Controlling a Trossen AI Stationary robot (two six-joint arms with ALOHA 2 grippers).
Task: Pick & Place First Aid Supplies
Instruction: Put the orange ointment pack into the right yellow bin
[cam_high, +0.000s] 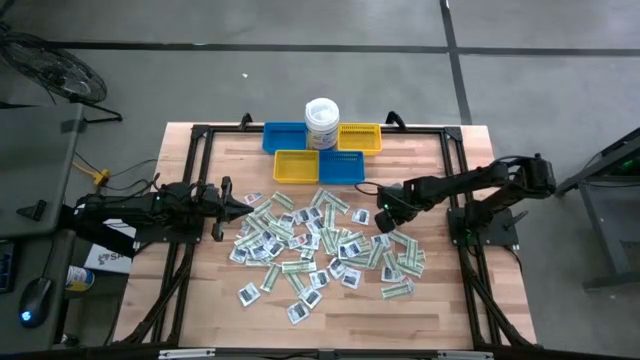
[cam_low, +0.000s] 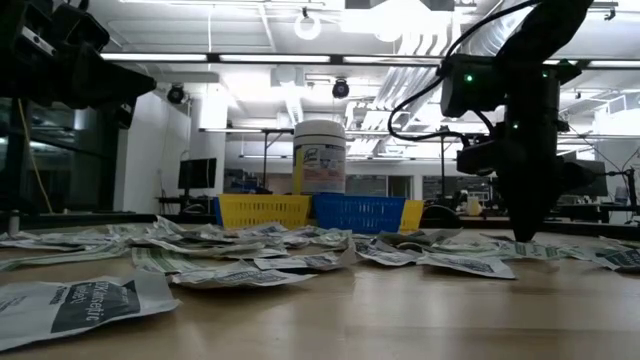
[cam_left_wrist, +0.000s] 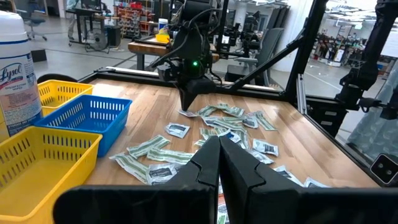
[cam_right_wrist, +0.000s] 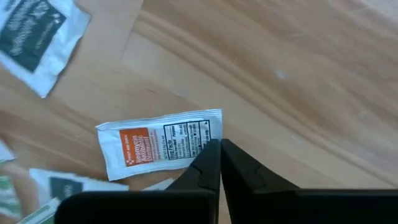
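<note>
Right wrist view only — orange-labelled packet (cam_right_wrist: 160, 144) under closed right end effector (cam_right_wrist: 220, 163)

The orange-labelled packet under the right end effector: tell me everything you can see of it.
The orange-labelled packet is a small flat white paper sachet with an orange panel and a block of fine black print. It lies flat on the wooden table, slightly tilted. The right end effector, shut, meets its near corner; whether it is pinched is unclear.

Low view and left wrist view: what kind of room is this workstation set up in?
Most likely a robotics lab or workshop: exposed ceiling ducts with strip lights, workbenches loaded with equipment behind the table, and a bare concrete floor.
</note>
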